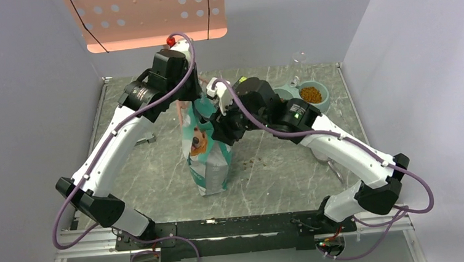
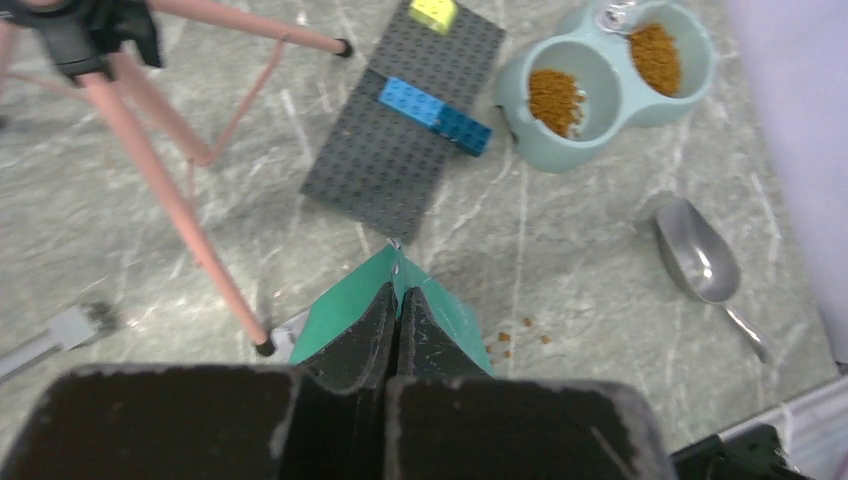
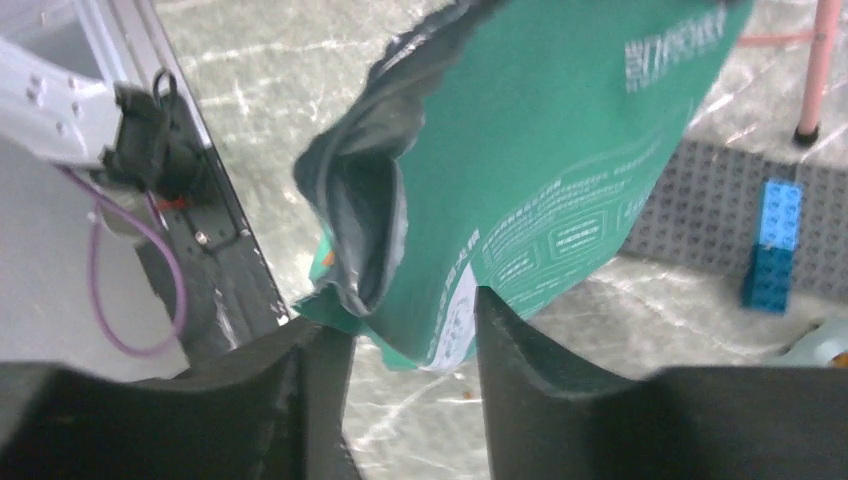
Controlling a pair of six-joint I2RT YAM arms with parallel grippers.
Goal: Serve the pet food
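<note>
pet food (image 2: 556,95): small orange-brown pellets lying in both hollows of a pale blue-grey double bowl (image 2: 528,150) at the far right of the table (image 2: 580,250).
spilled pellets (image 2: 520,335): a few loose bits on the table, near the foot of the bag and well apart from the bowl.
bag (image 1: 208,160): teal-green with a golden dog printed on it, standing upright mid-table between the two arms, its top open and crumpled.
left gripper (image 2: 393,320): clenched on the bag's top edge, a peak of green film pinched between its fingers.
right gripper (image 3: 410,322): released, its fingers spread, with a lower corner of the bag's open mouth sitting in the gap; whether it touches the film cannot be told.
scoop (image 2: 697,260): metal, lying on the table to the right, near the bowl and apart from it.
baseplate (image 2: 390,150): grey studded plate just beside the bowl, with blue bricks (image 2: 432,112) on it.
pink stand (image 2: 150,160): thin legs resting at the back of the table, left of centre.
</note>
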